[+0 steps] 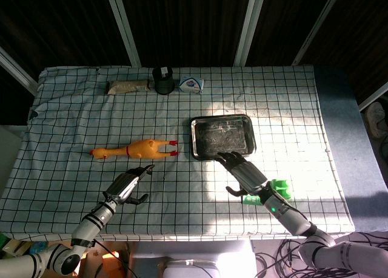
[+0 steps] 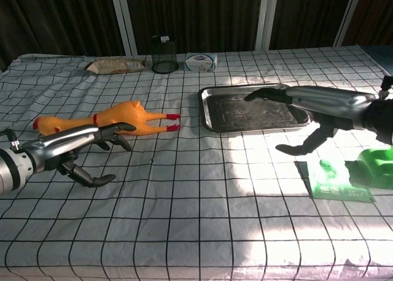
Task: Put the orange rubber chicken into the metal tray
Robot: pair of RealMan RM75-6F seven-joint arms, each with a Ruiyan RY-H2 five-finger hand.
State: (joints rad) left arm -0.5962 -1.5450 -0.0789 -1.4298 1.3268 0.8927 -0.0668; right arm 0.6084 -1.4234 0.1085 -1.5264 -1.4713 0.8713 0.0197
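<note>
The orange rubber chicken (image 1: 134, 149) lies just beyond the left hand (image 1: 128, 184) — fingers spread, holding nothing. The right hand (image 1: 245, 175), also spread and holding nothing, hovers at the metal tray (image 1: 194, 145) — near edge.

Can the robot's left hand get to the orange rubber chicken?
Probably yes. The open left hand sits just short of the orange rubber chicken, and only bare checked tablecloth lies between them.

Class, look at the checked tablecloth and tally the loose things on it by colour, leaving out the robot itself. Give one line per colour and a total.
Orange: 1, the rubber chicken
Silver: 1, the metal tray
Green: 2, the green packet and the green object
Black: 1, the mesh cup
Tan: 1, the flat packet
White and blue: 1, the small pack
Total: 7
</note>
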